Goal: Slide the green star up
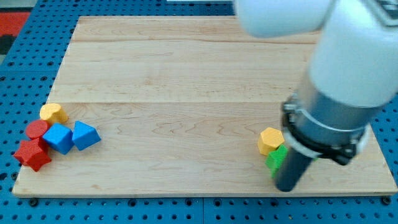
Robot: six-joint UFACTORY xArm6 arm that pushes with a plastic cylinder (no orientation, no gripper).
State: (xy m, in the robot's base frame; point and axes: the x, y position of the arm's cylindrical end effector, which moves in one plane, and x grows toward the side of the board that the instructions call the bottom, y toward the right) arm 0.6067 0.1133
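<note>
Approach step: my tip (288,188), a bare rod with nothing to open or close, stands touching the green star's (275,159) lower right, yellow hexagon (270,140) just beyond; next, seemingly, an upward push.

Bright, even light overall, no harsh glare on wooden board (186,93). Shadows soft, short; small ones under block cluster lower left of frame. White arm housing (348,56) upper right very blurry, out of focus, edges smeared, prob motion too. Dark rod (292,171) lower right also soft. Colours saturated. No obvious edge distortion.
</note>
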